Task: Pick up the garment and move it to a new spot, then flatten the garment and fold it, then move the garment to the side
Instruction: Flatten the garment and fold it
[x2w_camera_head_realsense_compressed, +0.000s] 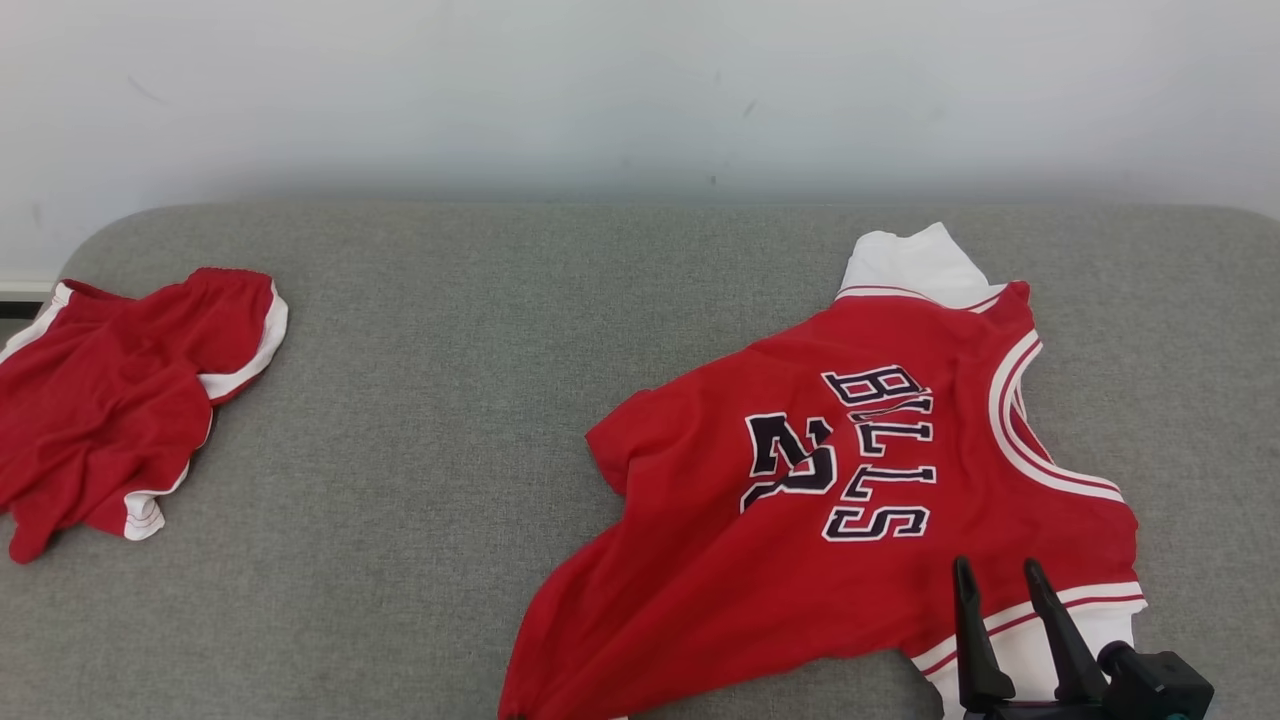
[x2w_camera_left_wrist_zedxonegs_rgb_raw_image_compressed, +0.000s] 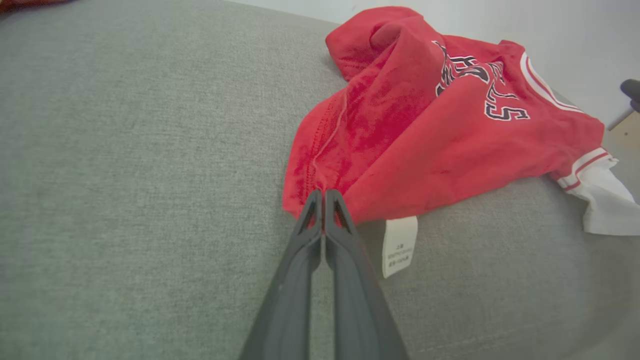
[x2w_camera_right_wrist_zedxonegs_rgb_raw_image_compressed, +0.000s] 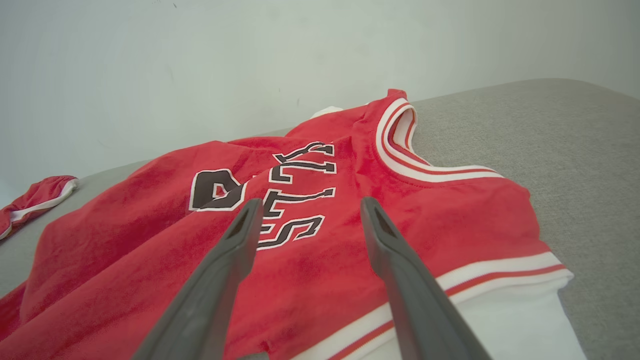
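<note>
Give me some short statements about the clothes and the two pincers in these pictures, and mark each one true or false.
1. The left pincer is shut on the hem of the red jersey. True.
2. The right pincer is shut on the jersey's neckline. False: its jaws stand open over the jersey, near the striped sleeve, and grip nothing.
3. The red shorts lie on top of the jersey. False: they lie apart from it, at the left of the grey surface.
4. A white label sticks out from under the jersey's hem, beside the left pincer. True.
</note>
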